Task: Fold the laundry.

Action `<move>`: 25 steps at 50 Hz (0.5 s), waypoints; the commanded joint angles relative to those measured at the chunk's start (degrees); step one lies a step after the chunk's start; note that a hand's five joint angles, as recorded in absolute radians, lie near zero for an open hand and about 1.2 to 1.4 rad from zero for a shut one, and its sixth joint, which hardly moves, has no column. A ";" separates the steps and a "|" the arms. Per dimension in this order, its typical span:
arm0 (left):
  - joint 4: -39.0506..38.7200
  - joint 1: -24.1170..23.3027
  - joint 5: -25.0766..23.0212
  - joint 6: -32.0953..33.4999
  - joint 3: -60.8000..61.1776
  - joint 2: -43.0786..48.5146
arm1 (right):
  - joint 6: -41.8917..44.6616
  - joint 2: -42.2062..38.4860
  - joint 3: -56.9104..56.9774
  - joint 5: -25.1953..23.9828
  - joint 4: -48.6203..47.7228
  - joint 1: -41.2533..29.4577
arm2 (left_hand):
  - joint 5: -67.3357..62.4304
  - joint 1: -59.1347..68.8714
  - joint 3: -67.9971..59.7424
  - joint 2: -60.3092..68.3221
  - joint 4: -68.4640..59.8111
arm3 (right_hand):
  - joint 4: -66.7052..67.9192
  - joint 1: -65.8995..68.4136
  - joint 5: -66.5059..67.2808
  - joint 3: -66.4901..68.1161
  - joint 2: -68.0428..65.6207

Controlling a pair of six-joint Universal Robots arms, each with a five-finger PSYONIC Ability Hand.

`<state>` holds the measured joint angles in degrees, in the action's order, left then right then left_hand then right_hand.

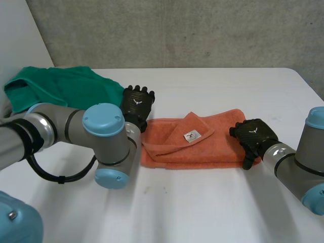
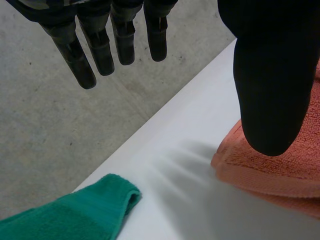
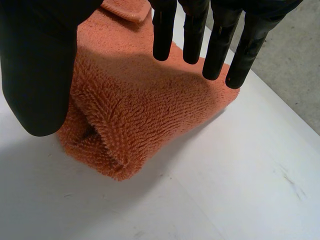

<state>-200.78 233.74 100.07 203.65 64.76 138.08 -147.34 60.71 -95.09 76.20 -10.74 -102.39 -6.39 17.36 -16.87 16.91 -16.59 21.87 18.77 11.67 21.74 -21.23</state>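
**Left hand [image 1: 137,104] and right hand [image 1: 255,134] open at the two ends of the orange towel [image 1: 202,152]**

The right hand waits at one short end of the towel, the left hand is moving at the other, and neither of them holds it. The left hand is at the left end. Its fingers are straight and a little spread, and its thumb is over the towel's edge. The right hand is at the right end, also with straight fingers and the thumb apart from them. I cannot tell if its palm touches the cloth or only hangs over it.

The orange towel lies in the middle of the desk [image 1: 202,207], already folded into a long band. One corner flap [image 1: 174,135] is turned over on top and shows a small white label [image 1: 192,136]. A green cloth [image 1: 61,88] lies crumpled at the far left of the desk, near the left hand and apart from the towel.

The towel looks like thick terry cloth, so I judge it to be soft, light and limp. It is not fragile, and its rough pile should not slip between the fingers. It will not keep its shape when lifted, and the layers can slide and open. A good place to take hold is probably the two corners of one short end, pinching all layers together. The loose flap should first be laid flat, or it will make a bump in the next fold.
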 commanded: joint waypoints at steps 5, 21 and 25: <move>-0.14 -6.36 -6.46 -1.49 5.99 -6.24 | -0.05 0.11 -0.18 0.01 -0.16 0.17 | 0.29 -1.26 0.77 -0.81 0.49 | 5.04 8.14 5.23 5.17 -5.68; 0.47 -6.89 -10.69 -4.05 1.34 1.49 | 0.03 0.03 -0.45 -0.08 -0.16 0.26 | -2.40 1.43 -1.92 1.88 -2.20 | 7.72 10.82 7.92 7.85 -8.37; 0.56 -5.66 -10.16 -3.52 0.02 2.99 | 0.12 -0.06 -0.36 -0.08 -0.25 0.26 | -3.07 2.10 -2.59 2.55 -2.87 | 10.25 13.35 10.45 10.38 -10.89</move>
<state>-200.35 226.41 89.04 198.91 67.50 137.80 -147.30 60.74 -95.61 76.16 -10.84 -102.20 -5.86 17.34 -16.69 16.47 -16.16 24.29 20.67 13.47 24.01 -23.50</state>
